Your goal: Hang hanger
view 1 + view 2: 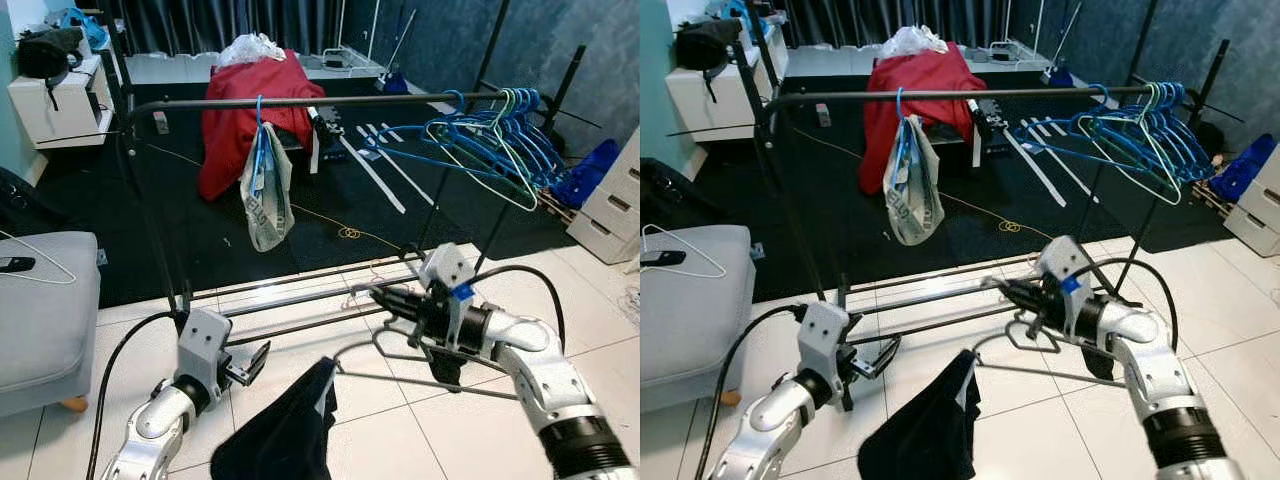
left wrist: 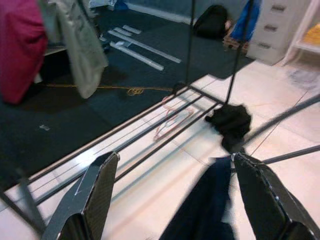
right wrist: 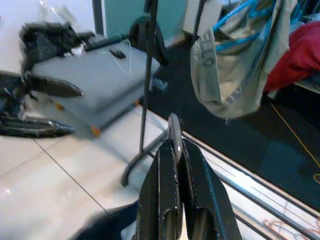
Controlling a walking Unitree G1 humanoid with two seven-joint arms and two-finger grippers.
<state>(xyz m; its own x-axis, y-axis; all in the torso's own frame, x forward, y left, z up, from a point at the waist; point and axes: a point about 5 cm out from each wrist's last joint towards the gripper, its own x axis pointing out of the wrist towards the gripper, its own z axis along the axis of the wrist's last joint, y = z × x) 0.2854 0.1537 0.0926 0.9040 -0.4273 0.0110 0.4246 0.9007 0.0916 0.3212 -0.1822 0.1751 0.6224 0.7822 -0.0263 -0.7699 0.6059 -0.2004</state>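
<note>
A grey wire hanger (image 1: 420, 375) with a dark garment (image 1: 285, 435) draped on its left end hangs low over the tiles. My right gripper (image 1: 385, 296) is shut on the hanger's hook (image 3: 174, 137), below the black clothes rail (image 1: 320, 101). My left gripper (image 1: 250, 362) stands open near the garment's upper edge, with nothing between its fingers (image 2: 92, 195). On the rail hang a blue hanger carrying a grey cloth bag (image 1: 266, 190) and a bunch of several blue and green hangers (image 1: 500, 140) at the right end.
The rack's lower bars (image 1: 300, 290) cross the floor just ahead, with a pink hanger (image 2: 170, 120) lying beneath them. A grey seat (image 1: 40, 310) stands at the left, white drawers (image 1: 610, 200) at the right, and a red-covered object (image 1: 250, 105) behind the rack.
</note>
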